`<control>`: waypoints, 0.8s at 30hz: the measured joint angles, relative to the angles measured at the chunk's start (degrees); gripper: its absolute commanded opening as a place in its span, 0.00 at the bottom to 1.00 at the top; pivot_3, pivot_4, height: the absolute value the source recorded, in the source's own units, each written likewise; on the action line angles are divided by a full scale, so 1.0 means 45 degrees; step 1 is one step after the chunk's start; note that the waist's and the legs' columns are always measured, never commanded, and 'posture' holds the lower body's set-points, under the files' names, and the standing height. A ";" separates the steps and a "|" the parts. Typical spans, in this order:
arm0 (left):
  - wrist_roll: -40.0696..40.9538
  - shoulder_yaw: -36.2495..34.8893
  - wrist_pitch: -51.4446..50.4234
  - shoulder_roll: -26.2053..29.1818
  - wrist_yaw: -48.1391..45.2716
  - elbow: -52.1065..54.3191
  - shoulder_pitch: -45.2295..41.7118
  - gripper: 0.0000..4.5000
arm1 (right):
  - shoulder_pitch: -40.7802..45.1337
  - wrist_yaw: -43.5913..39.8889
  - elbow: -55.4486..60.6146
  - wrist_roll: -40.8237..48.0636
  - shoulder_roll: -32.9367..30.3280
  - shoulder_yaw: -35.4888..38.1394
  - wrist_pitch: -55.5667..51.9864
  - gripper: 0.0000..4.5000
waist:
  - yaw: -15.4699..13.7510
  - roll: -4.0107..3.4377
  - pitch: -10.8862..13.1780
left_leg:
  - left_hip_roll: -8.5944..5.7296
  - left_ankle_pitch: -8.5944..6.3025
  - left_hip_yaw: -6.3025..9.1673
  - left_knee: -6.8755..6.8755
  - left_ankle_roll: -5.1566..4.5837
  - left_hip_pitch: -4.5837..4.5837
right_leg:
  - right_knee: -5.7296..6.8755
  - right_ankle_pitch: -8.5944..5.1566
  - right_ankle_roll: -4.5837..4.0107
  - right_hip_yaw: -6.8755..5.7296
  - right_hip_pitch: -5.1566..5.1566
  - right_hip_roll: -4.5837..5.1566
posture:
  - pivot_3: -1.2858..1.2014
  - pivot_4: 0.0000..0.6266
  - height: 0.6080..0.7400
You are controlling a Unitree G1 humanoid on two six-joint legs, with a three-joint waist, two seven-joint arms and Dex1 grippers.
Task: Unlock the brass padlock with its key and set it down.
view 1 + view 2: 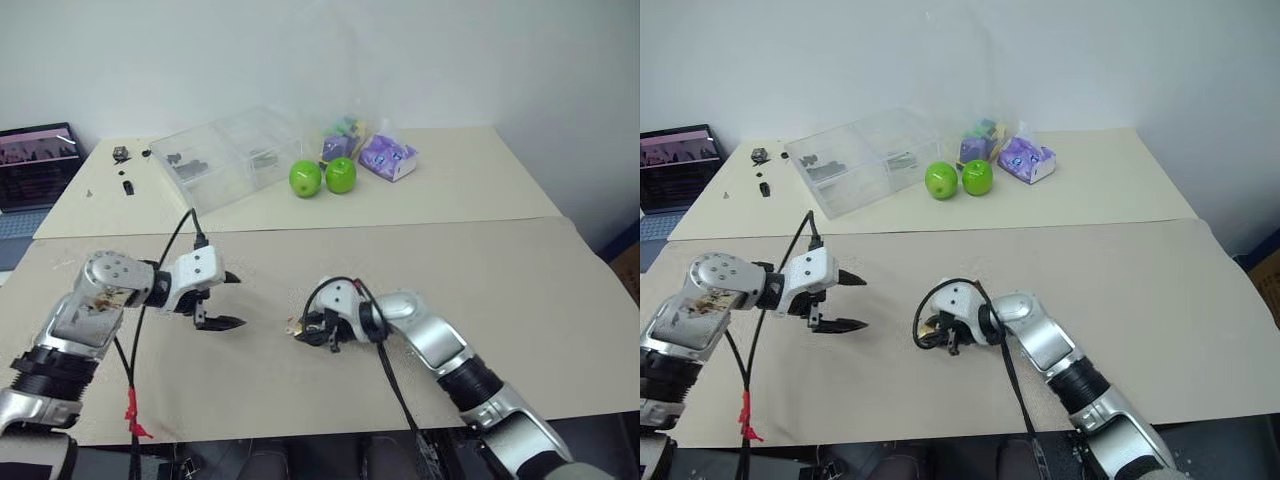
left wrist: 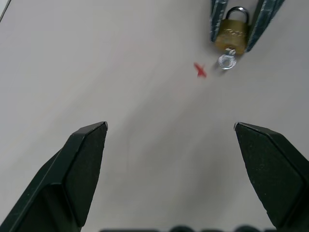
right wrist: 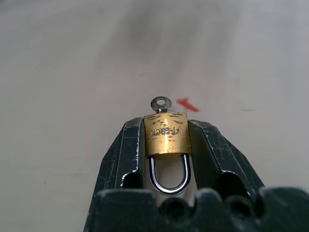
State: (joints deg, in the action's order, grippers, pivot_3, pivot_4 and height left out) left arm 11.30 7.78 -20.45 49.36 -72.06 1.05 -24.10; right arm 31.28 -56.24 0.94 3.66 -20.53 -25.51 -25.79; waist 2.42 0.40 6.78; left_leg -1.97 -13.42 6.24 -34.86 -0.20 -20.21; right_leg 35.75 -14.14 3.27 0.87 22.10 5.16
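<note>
The brass padlock is small and gold-yellow with a thin silvery shackle, and both shackle legs sit in its body. My right gripper is shut on the body's two sides and holds it just above the table's middle. The key sticks out of the lock's bottom, its round silver head pointing away from the right wrist. My left gripper stands open a short way to the left with nothing between its fingers. It points toward the padlock.
A small red sliver lies on the beige table beside the key. At the back stand a clear plastic box, two green apples, a purple packet and small black parts. A laptop sits far left.
</note>
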 measured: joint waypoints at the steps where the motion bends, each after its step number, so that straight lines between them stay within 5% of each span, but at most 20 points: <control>1: 0.0092 0.0010 -0.0200 -0.0086 0.0020 0.0198 0.0074 1.00 | 0.0087 -0.0016 0.0265 0.0051 -0.0173 0.0214 -0.0032 0.20 | 0.0008 0.0001 -0.0001 | 0.0003 0.0000 0.0001 0.0001 -0.0001 0.0000 | 0.0000 0.0000 0.0000 -0.0002 0.0001 -0.0003 | 0.52 0.24 1.00; 13: 0.2146 -0.0310 -0.5177 -0.2446 0.1690 -0.0444 -0.1698 1.00 | 0.0333 -0.0553 0.1907 0.0618 -0.1483 0.1344 -0.0083 0.20 | 0.0007 0.0011 -0.0007 | -0.0001 -0.0003 0.0000 -0.0015 -0.0006 -0.0001 | -0.0002 0.0000 0.0001 -0.0004 -0.0013 -0.0001 | 0.52 0.24 1.00; 16: 0.2681 -0.0458 -0.6456 -0.2881 0.2168 -0.0453 -0.1886 0.86 | 0.0199 -0.0531 0.1966 0.0618 -0.1683 0.1350 -0.0084 0.20 | 0.0031 0.0014 -0.0008 | -0.0002 -0.0008 -0.0004 -0.0018 -0.0014 0.0000 | -0.0002 0.0000 0.0000 -0.0003 -0.0011 0.0001 | 0.52 0.24 1.00; 21: 0.3535 -0.0503 -0.8298 -0.3013 0.2613 -0.0397 -0.2331 0.42 | -0.0125 -0.0486 0.2088 0.0617 -0.1848 0.1349 -0.0085 0.20 | 0.0037 0.0015 -0.0008 | 0.0001 -0.0008 -0.0005 -0.0017 -0.0014 0.0004 | 0.0000 0.0000 0.0000 -0.0001 -0.0010 -0.0002 | 0.52 0.24 1.00; 24: 0.3734 -0.0444 -0.8801 -0.2856 0.2612 -0.0254 -0.2344 0.42 | -0.0126 -0.0487 0.2099 0.0424 -0.2153 0.1314 0.0040 0.20 | 0.0020 0.0015 -0.0008 | 0.0000 -0.0007 -0.0006 -0.0016 -0.0013 0.0003 | -0.0003 0.0000 -0.0001 0.0001 -0.0010 0.0000 | 0.52 0.24 1.00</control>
State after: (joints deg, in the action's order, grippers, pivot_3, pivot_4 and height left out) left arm 28.11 5.78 -60.05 36.51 -60.30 -0.09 -34.64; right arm 30.72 -58.43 10.38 5.56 -30.22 -19.60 -25.61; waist 2.51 0.47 6.75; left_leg -1.97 -13.45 6.21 -34.94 -0.26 -20.19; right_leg 35.74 -14.14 3.27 0.88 22.05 5.16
